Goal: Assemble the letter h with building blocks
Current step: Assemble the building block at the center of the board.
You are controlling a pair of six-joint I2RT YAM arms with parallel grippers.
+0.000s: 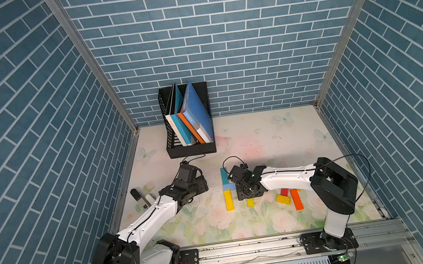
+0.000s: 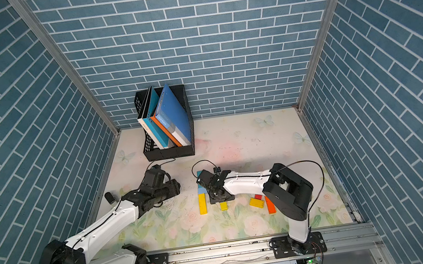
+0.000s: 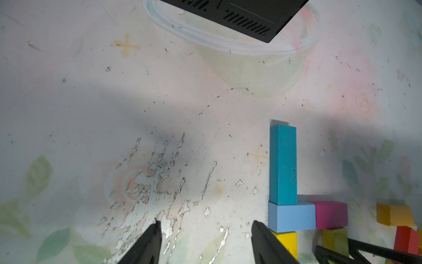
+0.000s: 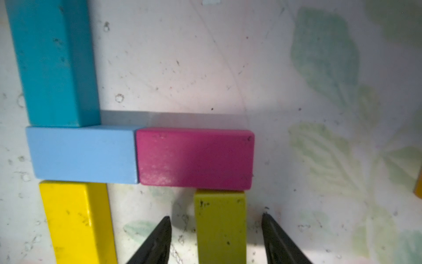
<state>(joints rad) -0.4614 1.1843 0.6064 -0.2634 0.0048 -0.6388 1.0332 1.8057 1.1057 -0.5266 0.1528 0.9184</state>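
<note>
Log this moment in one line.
right gripper: open, straddling short yellow block against magenta block | left gripper: open, empty | task: h looks formed

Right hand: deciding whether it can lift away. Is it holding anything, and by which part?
Nothing is held. The right hand is open, its fingers either side of the short yellow block, with clear gaps at both sides.

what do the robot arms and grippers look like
The left arm and right arm have white links between chunky black joints. Thin black cables run along them, looping free at the wrists. The left gripper and right gripper each have two black fingers tapering to points.
</note>
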